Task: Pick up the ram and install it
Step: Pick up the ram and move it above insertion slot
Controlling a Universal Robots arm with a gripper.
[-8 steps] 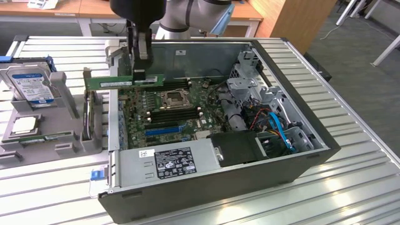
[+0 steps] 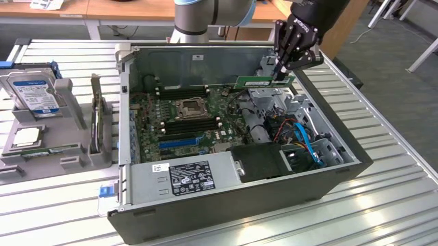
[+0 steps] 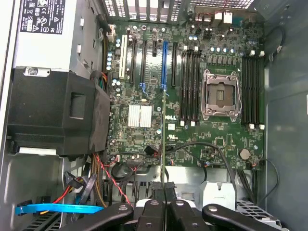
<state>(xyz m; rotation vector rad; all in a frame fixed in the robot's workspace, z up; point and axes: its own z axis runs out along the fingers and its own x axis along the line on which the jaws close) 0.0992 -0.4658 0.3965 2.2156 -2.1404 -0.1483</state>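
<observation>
While the slatted counter carries the open computer case, the case's motherboard lies face-up inside it. Over the case's far side, toward the exterior view's right, the jaws are pinched narrow on the ram, holding the green stick edge-down above the case interior, apart from the motherboard.

Metal, plastic and circuit board, as we see them.
We see a table of ribbed, shiny bare metal, a case of matt dark-grey metal, a glossy green motherboard, a matt black plastic shroud, the ram in thin green circuit board, and the gripper, smooth black with a slight sheen.
</observation>
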